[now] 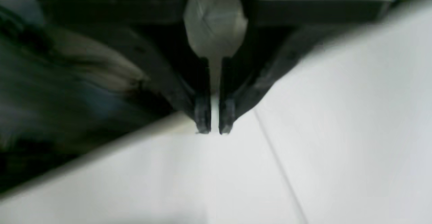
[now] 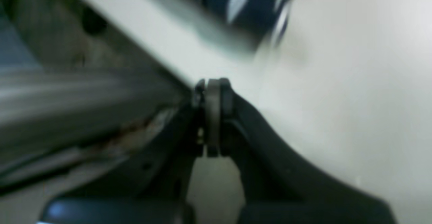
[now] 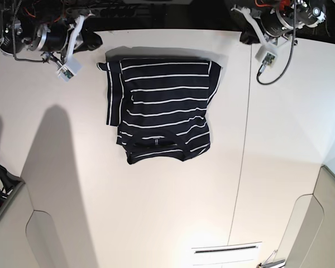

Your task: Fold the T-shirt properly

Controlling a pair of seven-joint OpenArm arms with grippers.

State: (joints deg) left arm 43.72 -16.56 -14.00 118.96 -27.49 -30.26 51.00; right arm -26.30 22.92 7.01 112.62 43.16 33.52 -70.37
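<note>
Lying partly folded on the white bench (image 3: 156, 223), upper centre of the base view: the T-shirt (image 3: 162, 111), one sleeve sticking out at its left. Hovering at upper right, left hand (image 1: 214, 129), tips nearly together, gripping nothing. Hanging at upper left, right hand (image 2: 212, 85), pressed together, empty.

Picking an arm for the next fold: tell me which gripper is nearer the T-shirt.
Right. The right gripper sits just off the T-shirt's top corner on the base view's left; the left gripper is farther from the opposite top corner. Neither touches it.
</note>
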